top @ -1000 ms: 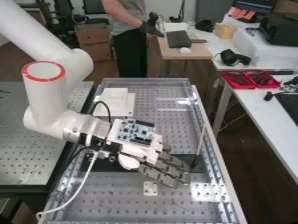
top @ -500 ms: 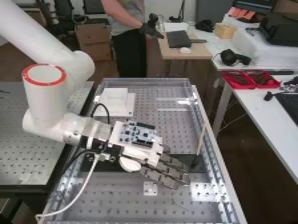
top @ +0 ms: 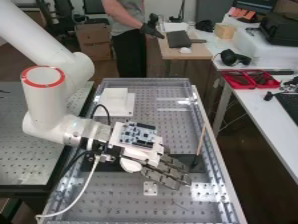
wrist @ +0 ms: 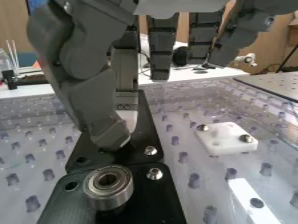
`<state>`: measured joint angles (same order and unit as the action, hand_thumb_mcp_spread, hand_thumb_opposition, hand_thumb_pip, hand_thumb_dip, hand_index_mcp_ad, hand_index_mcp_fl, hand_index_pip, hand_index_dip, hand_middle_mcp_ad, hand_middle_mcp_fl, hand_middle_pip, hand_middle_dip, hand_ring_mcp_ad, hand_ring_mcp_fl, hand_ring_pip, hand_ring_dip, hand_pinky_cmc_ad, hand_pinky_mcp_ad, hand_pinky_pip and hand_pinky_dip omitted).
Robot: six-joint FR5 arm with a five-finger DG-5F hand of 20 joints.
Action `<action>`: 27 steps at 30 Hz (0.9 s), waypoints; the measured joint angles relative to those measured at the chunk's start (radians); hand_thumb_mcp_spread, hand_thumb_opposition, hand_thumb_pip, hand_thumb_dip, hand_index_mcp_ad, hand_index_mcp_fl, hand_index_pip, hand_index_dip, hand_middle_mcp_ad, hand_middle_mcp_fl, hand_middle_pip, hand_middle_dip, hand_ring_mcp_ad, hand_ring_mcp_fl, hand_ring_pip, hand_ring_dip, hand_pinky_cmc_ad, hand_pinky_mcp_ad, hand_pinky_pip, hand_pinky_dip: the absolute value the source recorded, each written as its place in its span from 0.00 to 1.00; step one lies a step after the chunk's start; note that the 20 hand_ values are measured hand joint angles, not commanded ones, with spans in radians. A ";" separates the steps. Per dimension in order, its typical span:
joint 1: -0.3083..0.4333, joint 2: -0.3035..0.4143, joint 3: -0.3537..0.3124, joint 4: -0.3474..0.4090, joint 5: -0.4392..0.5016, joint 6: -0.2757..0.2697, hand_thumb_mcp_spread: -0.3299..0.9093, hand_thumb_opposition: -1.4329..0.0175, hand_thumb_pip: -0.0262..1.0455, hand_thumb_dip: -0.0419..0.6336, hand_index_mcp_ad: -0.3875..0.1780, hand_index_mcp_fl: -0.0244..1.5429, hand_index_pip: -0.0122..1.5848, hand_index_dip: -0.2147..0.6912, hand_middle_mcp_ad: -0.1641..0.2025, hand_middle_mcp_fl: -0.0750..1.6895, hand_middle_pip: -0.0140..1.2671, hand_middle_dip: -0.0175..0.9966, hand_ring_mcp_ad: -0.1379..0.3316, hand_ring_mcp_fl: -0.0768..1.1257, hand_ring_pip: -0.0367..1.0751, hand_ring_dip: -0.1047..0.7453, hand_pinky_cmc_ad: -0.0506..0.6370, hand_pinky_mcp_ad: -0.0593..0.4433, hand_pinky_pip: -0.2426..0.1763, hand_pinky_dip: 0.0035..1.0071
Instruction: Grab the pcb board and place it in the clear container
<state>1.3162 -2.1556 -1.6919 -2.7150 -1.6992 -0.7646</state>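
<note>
The hand (top: 166,170) is over the middle of the bench in the high view, its fingers straight and pointing toward the right edge. A blue and white circuit board (top: 138,134) lies flat on the white back of the hand; whether it is part of the hand I cannot tell. In the wrist view the hand (wrist: 83,65) hangs above a black plate (wrist: 149,195), its thumb and index finger close together and the other fingers extended. A small white piece (wrist: 128,118) shows beside a fingertip, and I cannot tell if it touches. Clear walls (top: 145,79) edge the perforated bench surface.
A silver bearing (wrist: 108,187) stands on the black plate, with a white block (wrist: 226,138) with two screws beside it. White stacked blocks (top: 116,102) stand at the bench's far left. A thin stick (top: 201,140) leans near the right edge. Red trays (top: 247,80) are on the side table.
The hand and the circuit board on its back have stayed in the same place. The fingers stay straight.
</note>
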 joint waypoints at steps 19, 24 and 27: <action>0.007 0.135 -0.017 -0.003 0.009 0.049 0.74 0.37 0.57 0.47 0.51 0.30 0.95 0.40 0.60 0.16 0.11 0.19 0.67 0.12 0.12 0.16 0.50 0.42 0.48 0.19; 0.027 0.224 -0.042 -0.021 -0.001 0.056 0.74 0.37 0.57 0.47 0.51 0.30 0.95 0.40 0.60 0.16 0.11 0.19 0.69 0.12 0.12 0.16 0.50 0.43 0.48 0.19; 0.060 0.279 -0.069 -0.022 -0.015 0.061 0.74 0.37 0.57 0.47 0.51 0.30 0.95 0.40 0.60 0.17 0.11 0.19 0.69 0.11 0.12 0.16 0.50 0.44 0.48 0.19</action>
<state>1.3760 -1.8770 -1.7611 -2.7366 -1.7141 -0.7034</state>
